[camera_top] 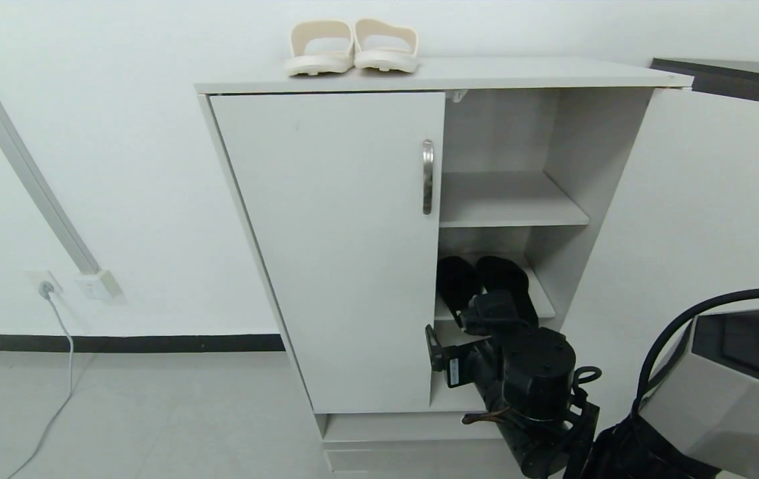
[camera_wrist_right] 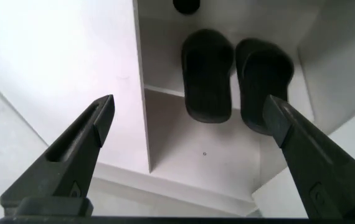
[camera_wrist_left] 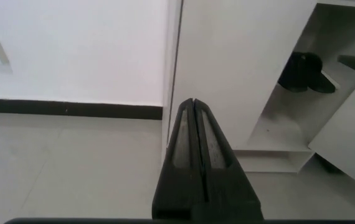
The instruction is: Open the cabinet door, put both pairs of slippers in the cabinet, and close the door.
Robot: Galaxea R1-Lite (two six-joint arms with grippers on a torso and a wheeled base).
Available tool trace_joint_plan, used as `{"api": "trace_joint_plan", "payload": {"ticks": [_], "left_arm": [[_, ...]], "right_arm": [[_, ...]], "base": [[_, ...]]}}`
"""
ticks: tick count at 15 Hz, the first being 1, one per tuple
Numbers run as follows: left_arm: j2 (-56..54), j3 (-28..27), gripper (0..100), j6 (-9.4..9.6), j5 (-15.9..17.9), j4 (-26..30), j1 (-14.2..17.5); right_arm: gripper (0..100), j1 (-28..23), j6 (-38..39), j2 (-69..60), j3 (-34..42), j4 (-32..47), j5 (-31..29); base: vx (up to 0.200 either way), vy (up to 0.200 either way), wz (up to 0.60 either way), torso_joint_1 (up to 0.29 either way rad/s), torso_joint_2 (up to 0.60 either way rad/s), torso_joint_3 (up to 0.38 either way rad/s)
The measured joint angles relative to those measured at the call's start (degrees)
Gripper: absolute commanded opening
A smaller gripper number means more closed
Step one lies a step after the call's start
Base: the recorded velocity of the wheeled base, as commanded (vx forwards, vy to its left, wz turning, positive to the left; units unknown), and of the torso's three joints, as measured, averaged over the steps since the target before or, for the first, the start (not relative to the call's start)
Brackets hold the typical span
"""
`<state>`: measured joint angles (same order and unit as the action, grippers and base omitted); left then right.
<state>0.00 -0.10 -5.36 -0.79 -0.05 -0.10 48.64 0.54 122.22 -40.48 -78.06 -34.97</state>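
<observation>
A beige pair of slippers (camera_top: 352, 46) sits on top of the white cabinet (camera_top: 326, 253). The cabinet's left door is closed and its right door (camera_top: 705, 219) is swung wide open. A black pair of slippers (camera_top: 485, 279) (camera_wrist_right: 233, 81) lies side by side on a lower shelf inside. My right gripper (camera_top: 489, 307) (camera_wrist_right: 187, 115) is open just in front of that shelf, a little short of the black pair and holding nothing. My left gripper (camera_wrist_left: 194, 107) is shut and empty, held back in front of the cabinet's closed left door.
The upper shelf (camera_top: 505, 199) is bare. A metal handle (camera_top: 427, 176) runs down the closed door's edge. A wall socket with a cable (camera_top: 46, 289) sits low on the wall at the left, above grey floor tiles (camera_top: 120, 412).
</observation>
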Motion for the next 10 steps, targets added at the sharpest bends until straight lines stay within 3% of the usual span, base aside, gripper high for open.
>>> {"api": "trace_joint_plan", "payload": {"ticks": [7, 10], "left_arm": [[0.0, 0.0, 0, -0.07, 0.0, 0.0, 0.0], [0.0, 0.0, 0, -0.11, -0.1, 0.0, 0.0]], "right_arm": [[100, -0.4, 0.0, 0.6, -0.3, -1.0, 0.1], [100, -0.7, -0.2, 0.8, -0.3, -1.0, 0.1]], "base": [[0.000, 0.200, 0.00, 0.002, 0.00, -0.001], [0.000, 0.000, 0.00, 0.000, 0.00, 0.000]]}}
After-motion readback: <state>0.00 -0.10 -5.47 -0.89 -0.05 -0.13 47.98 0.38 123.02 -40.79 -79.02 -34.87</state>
